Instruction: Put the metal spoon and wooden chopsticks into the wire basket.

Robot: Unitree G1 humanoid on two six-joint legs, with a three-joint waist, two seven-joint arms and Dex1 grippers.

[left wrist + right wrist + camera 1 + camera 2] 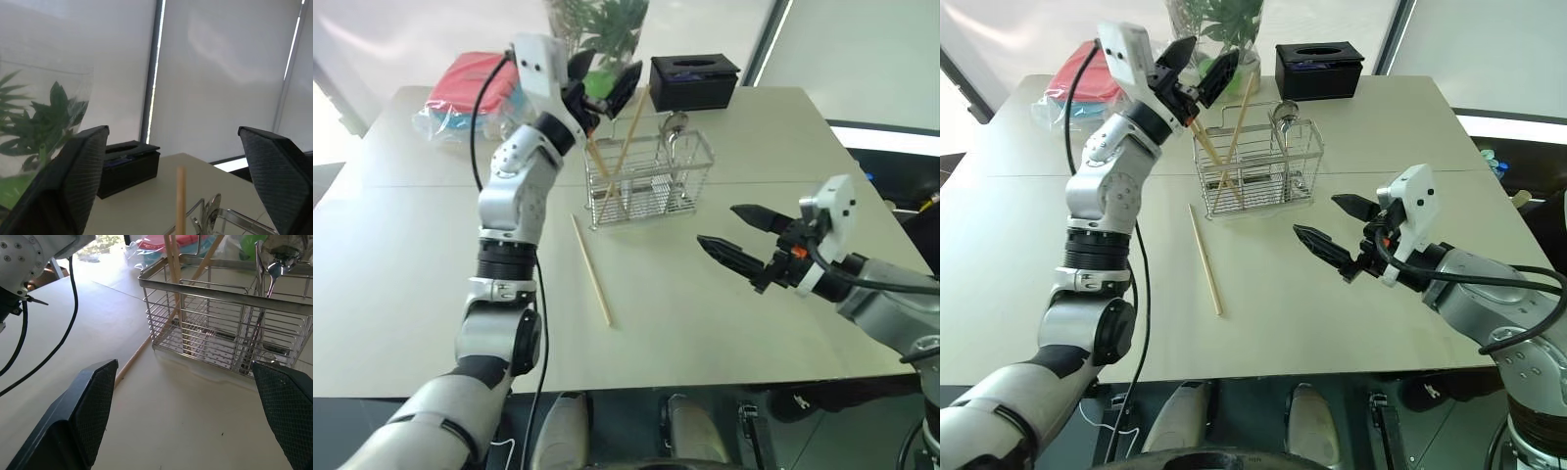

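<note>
The wire basket (651,191) stands at the middle of the table. Three wooden chopsticks (628,132) lean crossed in its left compartment. In its right compartment the metal spoon (676,125) stands upright, bowl up. A fourth chopstick (592,271) lies flat on the table in front of the basket's left corner. My left gripper (604,80) hovers open just above the leaning sticks. In the left wrist view a stick's tip (181,196) rises free between the wide-apart fingers. To the right of the basket and nearer to me, my right gripper (734,237) is open and empty, pointing toward it.
A black tissue box (693,78) sits behind the basket. A green plant in a clear vase (602,29) stands at the back, close behind my left gripper. A red and blue bagged bundle (465,88) lies at the back left. The table's front edge (705,377) is close.
</note>
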